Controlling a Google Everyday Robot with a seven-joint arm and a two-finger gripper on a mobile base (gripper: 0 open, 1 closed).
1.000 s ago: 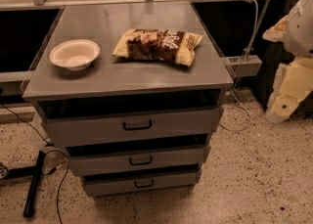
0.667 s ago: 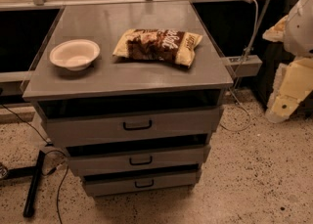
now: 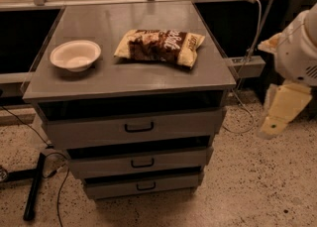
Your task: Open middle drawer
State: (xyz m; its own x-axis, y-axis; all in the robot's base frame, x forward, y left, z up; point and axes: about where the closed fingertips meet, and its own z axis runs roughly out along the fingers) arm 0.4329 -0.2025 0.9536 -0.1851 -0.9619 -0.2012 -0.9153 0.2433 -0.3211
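Observation:
The grey metal cabinet [image 3: 129, 80] has three drawer fronts stacked under its top. The middle drawer [image 3: 99, 164] has a flat grey front with a small black bar handle [image 3: 142, 163]. It sits between the widest top drawer [image 3: 89, 131] and the narrowest bottom drawer [image 3: 109, 187]. A dark gap shows above each front. My gripper [image 3: 278, 114], cream-coloured below a white arm, hangs in the air at the far right. It is well to the right of the cabinet, higher than the cabinet top, and touches nothing.
A white bowl [image 3: 75, 55] and a brown snack bag [image 3: 159, 45] lie on the cabinet top. Cables [image 3: 247, 42] hang at the right behind the cabinet. A black bar [image 3: 33, 186] and cords lie on the speckled floor at the left.

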